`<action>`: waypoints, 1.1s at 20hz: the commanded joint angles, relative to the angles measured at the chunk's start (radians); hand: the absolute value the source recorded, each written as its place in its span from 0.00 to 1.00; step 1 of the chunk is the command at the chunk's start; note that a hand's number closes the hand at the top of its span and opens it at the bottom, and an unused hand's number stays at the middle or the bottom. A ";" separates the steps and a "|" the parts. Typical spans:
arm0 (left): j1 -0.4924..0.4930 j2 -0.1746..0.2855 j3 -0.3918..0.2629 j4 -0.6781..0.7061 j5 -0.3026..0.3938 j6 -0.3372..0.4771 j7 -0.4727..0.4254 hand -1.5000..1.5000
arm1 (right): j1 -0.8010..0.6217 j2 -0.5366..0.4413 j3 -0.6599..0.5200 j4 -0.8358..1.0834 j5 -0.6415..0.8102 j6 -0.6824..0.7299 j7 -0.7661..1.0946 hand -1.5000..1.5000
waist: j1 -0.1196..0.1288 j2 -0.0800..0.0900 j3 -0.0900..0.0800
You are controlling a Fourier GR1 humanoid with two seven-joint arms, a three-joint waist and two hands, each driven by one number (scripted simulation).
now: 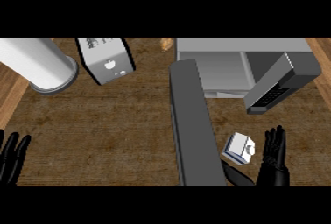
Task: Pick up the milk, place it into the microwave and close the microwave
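Right hand sits low at the right of the head view, fingers straight and pointing up the view, thumb splayed out to the left; we log it as spread wide, with nothing gripped. Within that spread lies the milk, a small white carton with a blue edge, tilted on the brown counter. It is just beside the fingers, and the thumb reaches toward its lower corner. We cannot tell whether either touches it. Just left of the carton runs the door, a long dark grey slab swung out and stretching from the appliance down to the view's lower edge. Above, at the upper right, we note the microwave, grey-bodied, its pale cavity exposed; the milk lies outside it, on the counter below it. A dark keypad panel juts at an angle on its right side. Farther out, at the upper left, a silver box with black edges stands near a large white cylinder. A small tan bit shows near the top; we cannot identify it. Left hand rests at the lower left edge, fingers up and straight.
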 commanded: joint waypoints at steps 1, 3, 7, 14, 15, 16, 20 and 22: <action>0.101 -0.023 -0.086 0.033 -0.053 -0.019 -0.133 0.00 | 0.056 0.006 -0.002 0.030 -0.019 0.036 -0.069 0.00 | 0.001 0.000 0.000; 0.051 -0.009 0.016 -0.041 0.032 -0.023 -0.016 0.00 | 0.037 -0.007 -0.037 0.115 -0.038 0.090 -0.148 0.00 | 0.001 0.000 0.000; 0.023 -0.023 -0.047 -0.038 -0.016 0.009 0.029 0.00 | 0.024 0.000 -0.013 0.132 -0.005 0.097 -0.144 0.00 | 0.000 0.000 0.000; 0.033 -0.024 0.000 0.031 -0.008 -0.049 -0.050 0.00 | -0.166 -0.010 -0.155 0.340 -0.057 0.155 -0.193 0.00 | 0.002 0.001 0.000; -0.017 -0.007 0.026 -0.080 0.038 0.016 0.106 0.00 | -0.179 -0.008 -0.163 0.352 -0.062 0.146 -0.173 0.00 | 0.001 0.001 0.000; 0.059 -0.011 0.033 -0.050 0.039 -0.062 0.002 0.00 | -0.210 0.017 -0.183 0.469 -0.045 0.129 -0.257 0.00 | 0.005 0.001 0.000; 0.025 0.002 0.078 0.063 0.036 -0.091 -0.083 0.00 | -0.217 0.026 -0.231 0.546 -0.051 0.102 -0.297 0.00 | 0.004 0.002 0.000; 0.059 -0.020 0.049 -0.021 0.036 -0.067 -0.027 0.00 | -0.201 -0.002 -0.281 0.577 -0.071 0.106 -0.320 0.00 | 0.003 0.001 0.000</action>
